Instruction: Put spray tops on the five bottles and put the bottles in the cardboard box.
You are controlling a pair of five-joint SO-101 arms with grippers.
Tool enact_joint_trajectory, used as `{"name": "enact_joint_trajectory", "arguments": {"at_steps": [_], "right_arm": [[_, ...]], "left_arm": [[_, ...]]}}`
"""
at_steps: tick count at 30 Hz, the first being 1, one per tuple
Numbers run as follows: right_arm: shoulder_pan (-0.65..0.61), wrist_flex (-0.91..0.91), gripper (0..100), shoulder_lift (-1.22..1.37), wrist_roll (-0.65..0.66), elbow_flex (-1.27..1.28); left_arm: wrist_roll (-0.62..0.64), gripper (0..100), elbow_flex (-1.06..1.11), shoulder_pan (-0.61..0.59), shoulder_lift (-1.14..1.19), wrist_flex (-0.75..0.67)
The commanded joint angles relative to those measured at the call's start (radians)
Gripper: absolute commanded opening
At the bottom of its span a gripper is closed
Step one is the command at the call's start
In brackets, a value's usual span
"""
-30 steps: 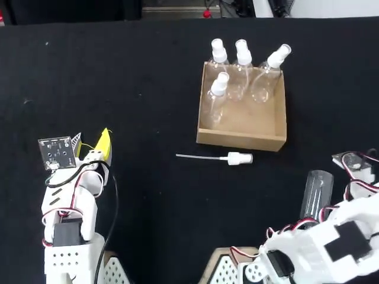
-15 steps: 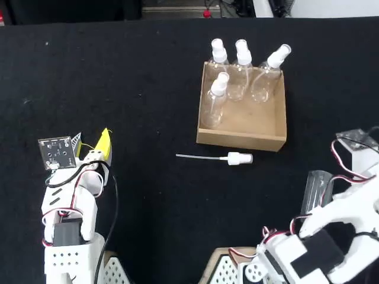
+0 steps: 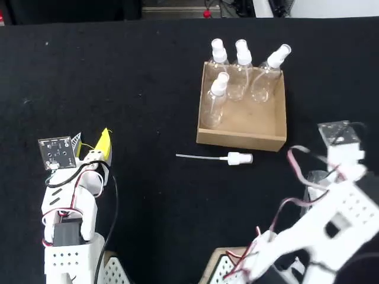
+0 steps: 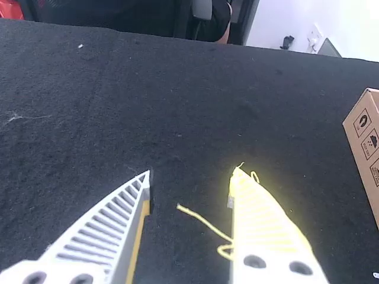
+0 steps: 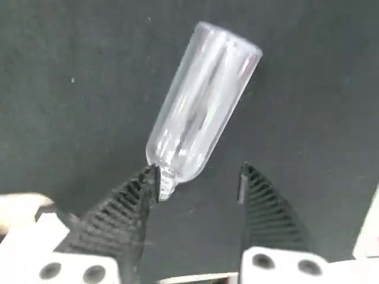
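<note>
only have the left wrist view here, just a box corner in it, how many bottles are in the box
Observer: Four capped bottles stand in the cardboard box.
Operator: where's the fifth
Observer: An uncapped bottle lies on the table, its neck close to one finger of the open right gripper.
Operator: anything else loose
Observer: One spray top lies on the table just in front of the box, apart from that bottle.

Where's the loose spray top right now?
In the high view the loose spray top lies flat on the table, just outside the cardboard box's near wall, its thin tube running along that wall.
</note>
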Motion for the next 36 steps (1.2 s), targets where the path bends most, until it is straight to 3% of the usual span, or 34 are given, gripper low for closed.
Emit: {"name": "enact_joint_trajectory", "arguments": {"at_steps": [1, 13, 22, 36], "right_arm": [[-0.051, -0.094, 18.8, -0.162, -0.043, 0.047], [0.015, -0.106, 18.8, 0.094, 0.046, -0.047], [-0.077, -0.215, 19.1, 0.41, -0.292, -0.159], [-0.026, -0.396, 18.8, 0.621, -0.313, -0.173]], "left_arm": [[0.008, 21, 0.022, 0.012, 0.002, -0.017], [0.008, 21, 0.022, 0.012, 0.002, -0.017], [0.008, 21, 0.022, 0.012, 0.002, -0.017], [0.008, 21, 0.022, 0.012, 0.002, -0.017]]}}
